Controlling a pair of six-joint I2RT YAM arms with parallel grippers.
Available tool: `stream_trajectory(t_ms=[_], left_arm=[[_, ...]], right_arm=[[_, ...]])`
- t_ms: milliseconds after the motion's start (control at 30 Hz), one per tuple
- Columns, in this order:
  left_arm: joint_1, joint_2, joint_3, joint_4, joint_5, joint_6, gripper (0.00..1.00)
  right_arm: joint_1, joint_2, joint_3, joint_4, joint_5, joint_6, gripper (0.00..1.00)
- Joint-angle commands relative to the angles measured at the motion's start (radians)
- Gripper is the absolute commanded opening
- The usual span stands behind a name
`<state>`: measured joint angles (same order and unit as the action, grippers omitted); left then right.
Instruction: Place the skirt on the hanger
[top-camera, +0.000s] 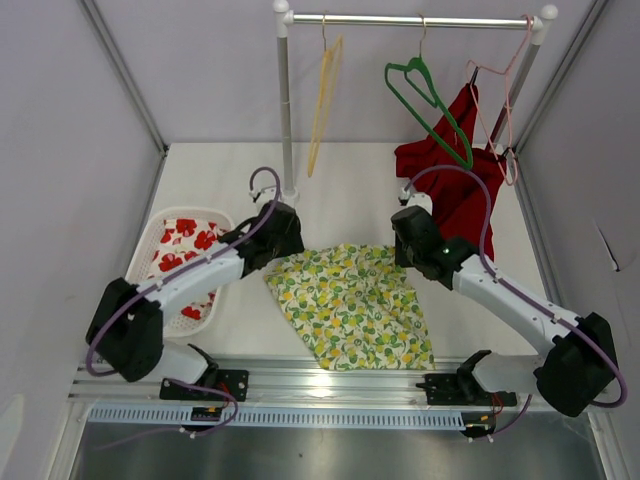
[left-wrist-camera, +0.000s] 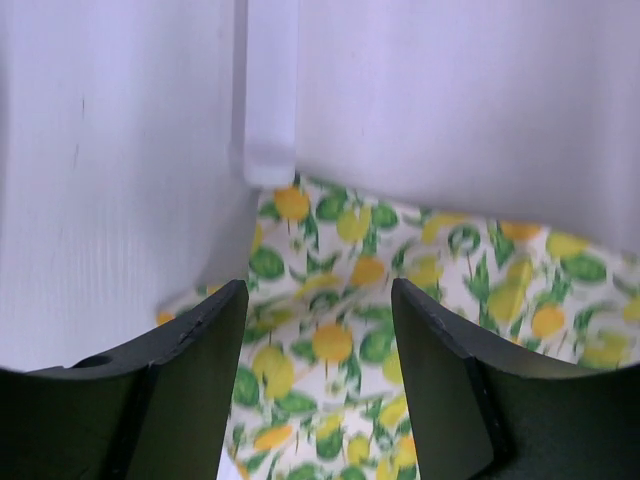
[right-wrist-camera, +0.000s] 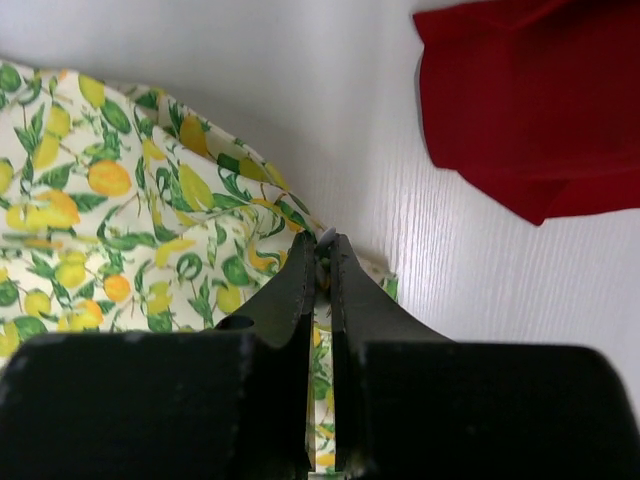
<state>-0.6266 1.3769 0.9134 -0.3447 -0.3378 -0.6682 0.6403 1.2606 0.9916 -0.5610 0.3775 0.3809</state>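
Black left gripper (left-wrist-camera: 320, 300) jaws apart over crumpled lemon-print skirt (left-wrist-camera: 340, 350); right gripper (right-wrist-camera: 322, 255) pinched shut on skirt hem.

Your left arm (top-camera: 195, 275) and right arm (top-camera: 500, 290) are built alike: smooth white link shells between chunky black joint housings, with a thin purple cable (top-camera: 265, 169) looping along each. Each one ends in a black base (top-camera: 205, 385) bolted to a ribbed silver rail (top-camera: 330, 378). Seen from your wrist views, the fingers (left-wrist-camera: 180, 400) are matte black tapered wedges, faintly scuffed.
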Motion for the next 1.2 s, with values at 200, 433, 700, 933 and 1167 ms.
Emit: stream_trajectory(t_ms=[200,433,700,933,1167], left_arm=[[0.11,0.269,0.141,0.027,0.114,0.097,0.54],[0.111,0.263,0.071,0.096,0.212,0.116,0.56],[0.111,0.363,0.143,0.082,0.28,0.154,0.57],[0.11,0.341,0.157,0.153,0.302,0.183,0.57],[0.11,0.425,0.286,0.115,0.315,0.272,0.57]], right_arm=[[0.067,-0.084,-0.09,-0.056,0.014,0.061,0.0],[0.082,-0.138,-0.152,-0.102,0.014,0.11,0.0],[0.096,-0.155,-0.212,-0.114,0.021,0.187,0.0],[0.096,-0.158,-0.214,-0.125,0.04,0.193,0.0],[0.068,-0.162,-0.206,-0.132,0.04,0.199,0.0]])
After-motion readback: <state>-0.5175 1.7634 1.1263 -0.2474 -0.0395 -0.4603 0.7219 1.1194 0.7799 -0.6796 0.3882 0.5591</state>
